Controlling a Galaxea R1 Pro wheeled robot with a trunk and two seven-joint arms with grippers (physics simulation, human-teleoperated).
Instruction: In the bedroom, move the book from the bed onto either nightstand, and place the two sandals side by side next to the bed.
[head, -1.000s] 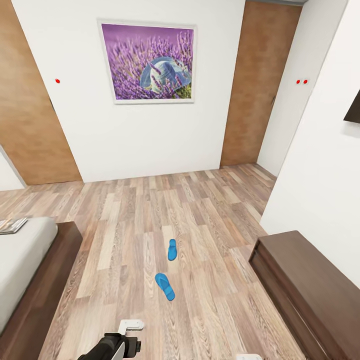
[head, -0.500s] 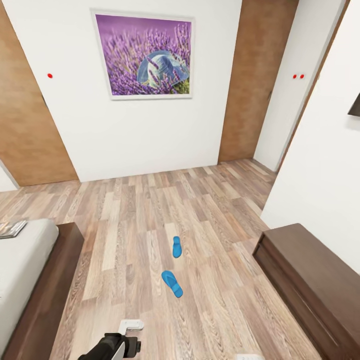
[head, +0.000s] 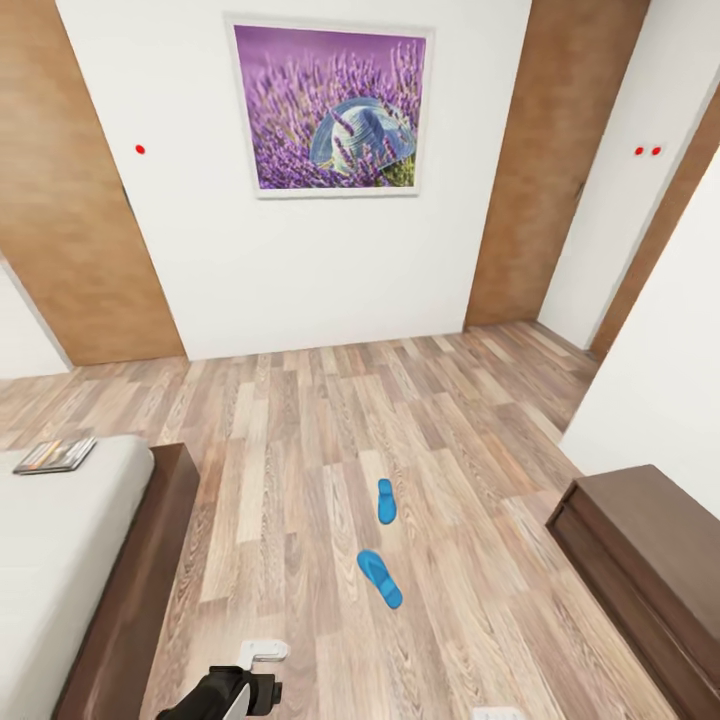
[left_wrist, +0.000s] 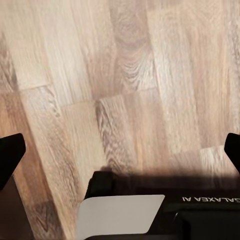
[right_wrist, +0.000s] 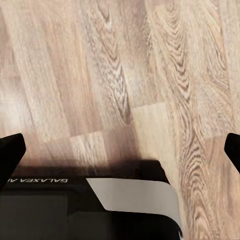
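Wood-plank floor (head: 280, 450), two blue sandals (head: 383, 538) apart, grey bed (head: 60, 540) bearing book (head: 55, 455)

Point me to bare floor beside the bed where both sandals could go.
Free: the wood-plank floor strip between the dark-brown bed frame and the two bright blue flip-flop sandals. More bare planks run toward the white wall. Tighter on the other side, near the dark-brown wooden cabinet.

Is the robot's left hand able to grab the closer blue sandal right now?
Probably not yet. The nearer sandal lies on the floor ahead of the left hand, with bare planks between them; nothing blocks the way.
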